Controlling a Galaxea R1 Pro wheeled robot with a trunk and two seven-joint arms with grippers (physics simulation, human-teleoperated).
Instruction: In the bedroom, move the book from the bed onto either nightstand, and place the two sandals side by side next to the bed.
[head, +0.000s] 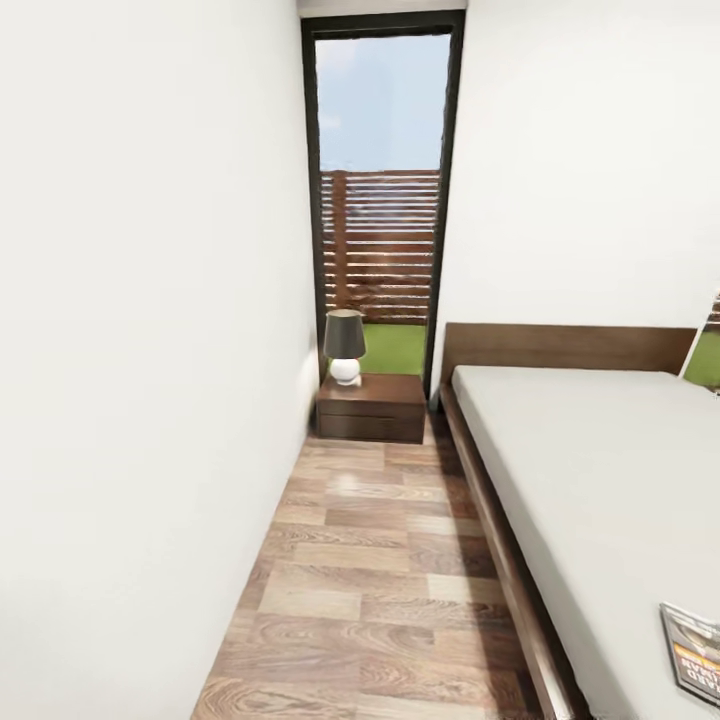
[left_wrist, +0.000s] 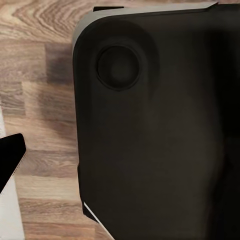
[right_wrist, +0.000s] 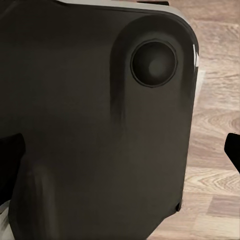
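The book (head: 695, 650), dark-covered with an orange band, lies on the pale grey mattress of the bed (head: 600, 470) at the head view's lower right corner, near the bed's left edge. A dark brown nightstand (head: 372, 408) stands at the far end of the aisle, beside the headboard, with a lamp (head: 344, 346) on it. The sandals are out of view. My left gripper (left_wrist: 120, 155) and right gripper (right_wrist: 120, 155) hang low over the wood floor beside my own dark base, with fingertips (right_wrist: 232, 150) wide apart and nothing between them.
A narrow strip of wood-plank floor (head: 380, 560) runs between the white wall (head: 150, 350) on the left and the bed frame on the right. A tall dark-framed window (head: 383, 200) rises behind the nightstand. My base (left_wrist: 160, 125) looms close in both wrist views.
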